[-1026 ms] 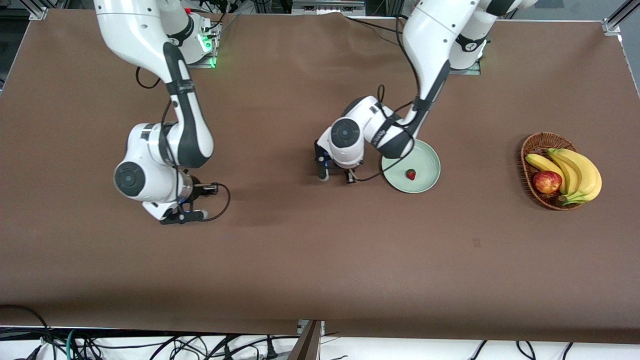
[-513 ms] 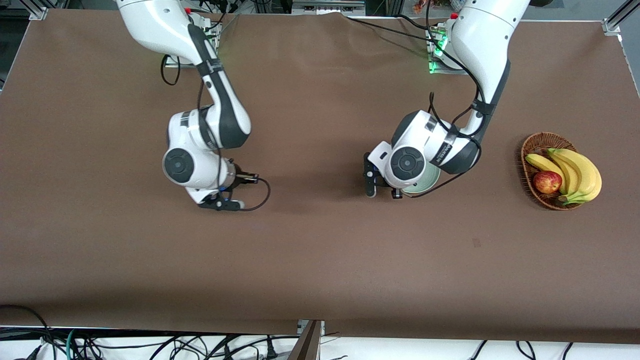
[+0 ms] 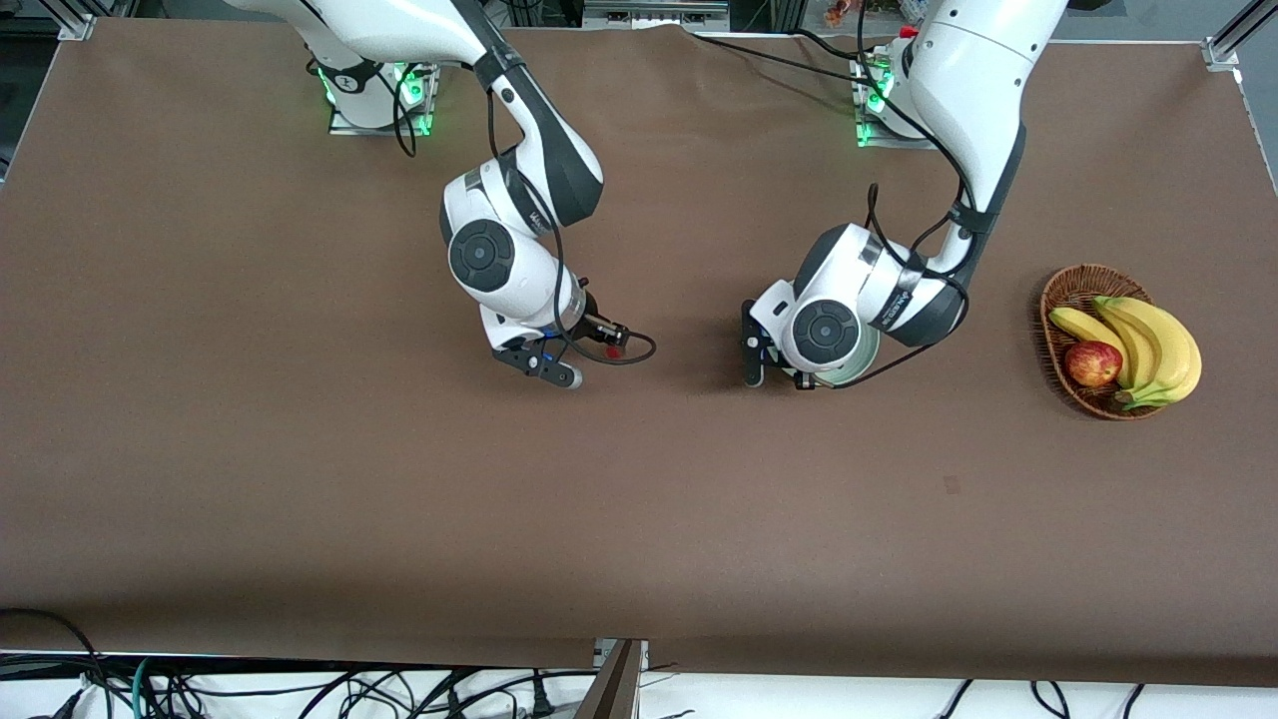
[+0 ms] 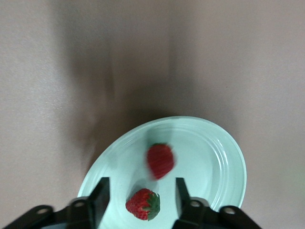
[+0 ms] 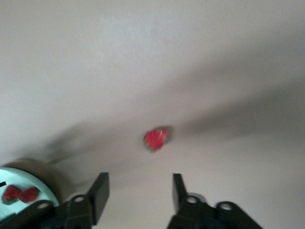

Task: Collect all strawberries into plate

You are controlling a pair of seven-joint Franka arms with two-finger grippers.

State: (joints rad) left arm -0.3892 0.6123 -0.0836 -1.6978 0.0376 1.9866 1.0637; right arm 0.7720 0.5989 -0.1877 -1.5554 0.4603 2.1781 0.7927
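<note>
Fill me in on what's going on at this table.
Two strawberries lie in the plate, with the left hand open right above them. The third strawberry sits on the table toward the right arm's end from the plate, and the right hand hovers open over it.

Both arms reach down, left pincer point(image 4: 139, 200) and right pincer point(image 5: 138, 195) spread wide.
</note>
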